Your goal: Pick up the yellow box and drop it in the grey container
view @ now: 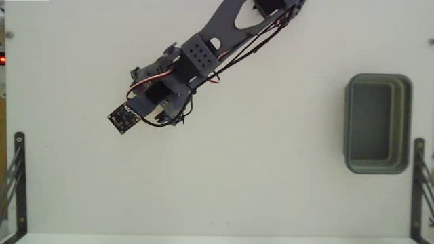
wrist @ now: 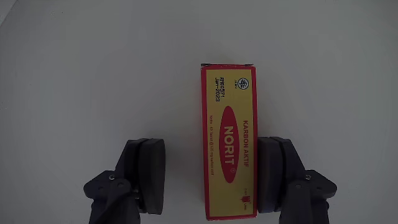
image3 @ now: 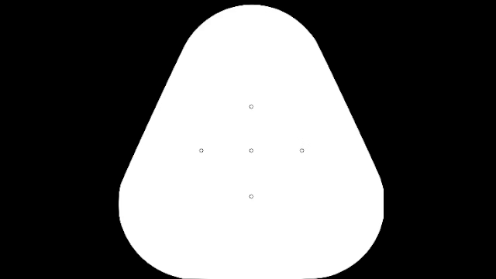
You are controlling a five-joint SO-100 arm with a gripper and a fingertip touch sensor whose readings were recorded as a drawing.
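In the wrist view the yellow box (wrist: 229, 140) lies flat on the white table, lengthwise between my fingers, red oval mark facing up. My gripper (wrist: 211, 152) is open and straddles the box's near half. The right finger (wrist: 273, 171) is against the box's side, while the left finger (wrist: 148, 171) stands well apart from it. In the fixed view my gripper (view: 161, 108) hangs at the upper left of the table, and the arm hides the box there. The grey container (view: 350, 125) stands empty at the far right of that view.
Black metal brackets (view: 16, 179) stand at the lower left and lower right (view: 418, 183) edges of the table in the fixed view. Bare white tabletop stretches between the arm and the container.
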